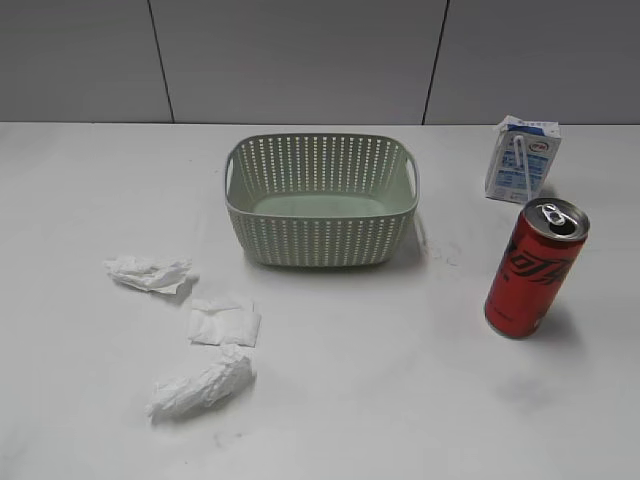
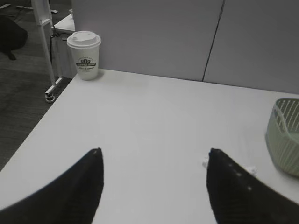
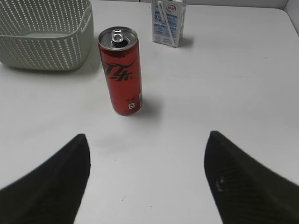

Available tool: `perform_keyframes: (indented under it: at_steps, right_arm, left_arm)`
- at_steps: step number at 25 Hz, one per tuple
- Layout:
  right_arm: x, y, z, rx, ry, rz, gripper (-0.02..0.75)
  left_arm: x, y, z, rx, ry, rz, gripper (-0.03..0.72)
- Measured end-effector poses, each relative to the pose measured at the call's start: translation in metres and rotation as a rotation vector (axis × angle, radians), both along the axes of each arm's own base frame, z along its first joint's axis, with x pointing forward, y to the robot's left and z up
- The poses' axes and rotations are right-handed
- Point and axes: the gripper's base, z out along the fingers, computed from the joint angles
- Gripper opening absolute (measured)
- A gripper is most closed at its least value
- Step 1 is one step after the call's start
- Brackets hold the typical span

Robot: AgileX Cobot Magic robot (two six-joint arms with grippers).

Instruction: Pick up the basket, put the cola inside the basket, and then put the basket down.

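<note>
The pale sage-green basket (image 1: 320, 200) stands empty on the white table, mid-back; its edge shows in the left wrist view (image 2: 285, 135) and its corner in the right wrist view (image 3: 46, 32). The red cola can (image 1: 535, 268) stands upright to the basket's right, also in the right wrist view (image 3: 119, 70). My left gripper (image 2: 154, 151) is open and empty over bare table, left of the basket. My right gripper (image 3: 147, 137) is open and empty, a short way in front of the cola. Neither gripper shows in the exterior view.
A white-and-blue drink carton (image 1: 522, 158) stands behind the cola, also in the right wrist view (image 3: 168, 21). Crumpled white tissues (image 1: 200, 385) lie front left of the basket. A white paper cup (image 2: 84, 55) stands at the table's far left corner.
</note>
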Motion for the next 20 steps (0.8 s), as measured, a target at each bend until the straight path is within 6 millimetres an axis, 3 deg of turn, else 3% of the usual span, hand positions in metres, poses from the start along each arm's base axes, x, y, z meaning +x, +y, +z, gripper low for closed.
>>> perform_keyframes:
  at_steps: [6, 15, 20]
  right_arm:
    - [0.000, 0.000, 0.000, 0.001, 0.000, 0.000, 0.573]
    - [0.000, 0.000, 0.000, 0.002, 0.000, 0.001, 0.573]
    - [0.000, 0.000, 0.000, 0.003, 0.000, 0.001, 0.573]
  left_arm:
    - [0.055, 0.007, 0.007, -0.023, 0.046, 0.008, 0.522]
    - [0.142, 0.018, 0.036, -0.003, 0.223, -0.019, 0.522]
    - [0.199, 0.002, 0.045, -0.008, 0.339, -0.132, 0.522]
